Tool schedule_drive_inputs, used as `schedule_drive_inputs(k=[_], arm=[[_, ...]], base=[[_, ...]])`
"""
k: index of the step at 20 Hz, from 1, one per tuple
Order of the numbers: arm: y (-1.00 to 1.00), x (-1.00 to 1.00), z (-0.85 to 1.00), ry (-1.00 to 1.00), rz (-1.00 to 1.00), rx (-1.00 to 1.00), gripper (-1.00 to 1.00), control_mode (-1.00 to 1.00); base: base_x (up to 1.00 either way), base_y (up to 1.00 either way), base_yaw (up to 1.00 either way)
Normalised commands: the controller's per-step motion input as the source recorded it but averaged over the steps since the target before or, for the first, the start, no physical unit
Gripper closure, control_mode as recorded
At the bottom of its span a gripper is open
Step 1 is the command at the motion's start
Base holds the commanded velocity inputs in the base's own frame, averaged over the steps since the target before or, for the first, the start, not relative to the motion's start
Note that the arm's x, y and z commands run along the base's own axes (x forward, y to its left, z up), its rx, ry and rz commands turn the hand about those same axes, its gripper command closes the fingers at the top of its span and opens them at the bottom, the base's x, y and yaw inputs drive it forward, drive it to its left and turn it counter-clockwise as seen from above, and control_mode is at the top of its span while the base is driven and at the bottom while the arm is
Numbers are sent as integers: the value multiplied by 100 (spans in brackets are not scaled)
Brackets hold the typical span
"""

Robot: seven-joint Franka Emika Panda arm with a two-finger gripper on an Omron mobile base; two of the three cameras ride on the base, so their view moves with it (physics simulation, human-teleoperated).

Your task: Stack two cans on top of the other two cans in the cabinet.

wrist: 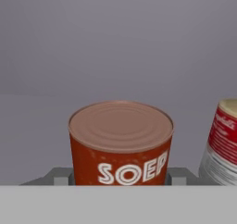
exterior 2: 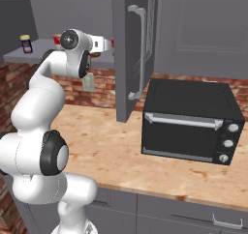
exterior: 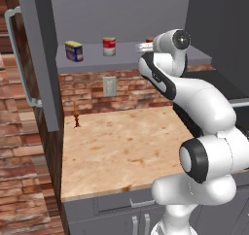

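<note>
The orange-red can [wrist: 121, 144], lettered "SOEP", stands upright on the cabinet's grey shelf [exterior: 97, 60], right in front of the hand. My gripper [wrist: 119, 176] is shut on it, with one grey finger [wrist: 59, 176] pressed against each side. The arm reaches up to the shelf, where the gripper [exterior: 144, 47] is at its right part. A red-and-white can [wrist: 223, 140] stands just right of the held can, and another red-and-white can [exterior: 109, 46] stands mid-shelf. The squat blue can [exterior: 74, 50] with a yellow label stands at the shelf's left end and also appears far left [exterior 2: 26, 43].
The cabinet's tall grey doors [exterior: 41, 49] [exterior 2: 131, 35] hang open on both sides, each with a silver bar handle [exterior 2: 140, 54]. A black toaster oven [exterior 2: 191, 119] stands on the wooden counter [exterior: 121, 146] to the right. A brick wall backs the counter.
</note>
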Motion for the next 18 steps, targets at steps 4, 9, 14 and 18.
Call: schedule_drive_inputs(k=[4, 9, 14, 18], arm=[[0, 0, 0, 0, 0, 0, 100, -100], [0, 0, 4, 0, 0, 0, 100, -100], [-1, -3, 25, -3, 0, 0, 100, -100], [-4, 0, 36, -4, 0, 0, 100, -100]], base=[[0, 0, 0], [0, 0, 0], [0, 0, 0], [0, 0, 0]])
